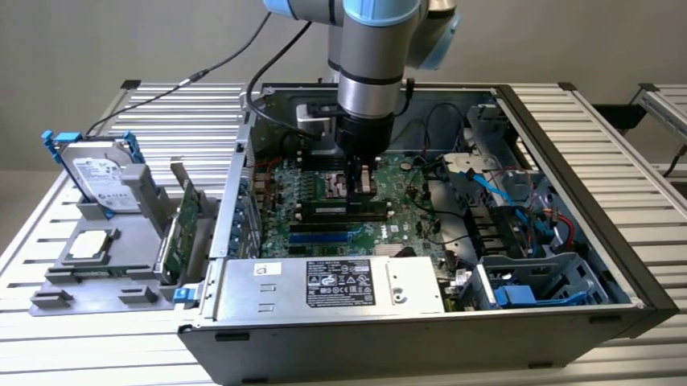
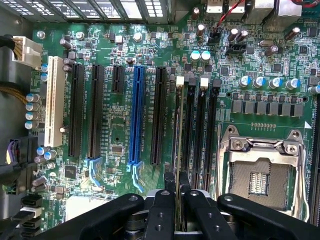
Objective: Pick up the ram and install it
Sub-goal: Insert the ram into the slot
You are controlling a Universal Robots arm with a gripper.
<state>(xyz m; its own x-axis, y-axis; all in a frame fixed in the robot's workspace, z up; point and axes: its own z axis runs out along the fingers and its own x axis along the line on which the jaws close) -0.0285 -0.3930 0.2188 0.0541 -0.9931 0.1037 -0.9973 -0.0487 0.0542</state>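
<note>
One ram [image 2: 179, 131] clamped inside claw [image 2: 177, 186]

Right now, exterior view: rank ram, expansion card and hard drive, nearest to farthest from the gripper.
1. Ram: held in the gripper.
2. Expansion card: outside the case, exterior view's left.
3. Hard drive: farthest left.

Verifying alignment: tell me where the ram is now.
In the wrist view, the ram stands edge-on in the jaws, over the memory slots beside the CPU socket.
</note>
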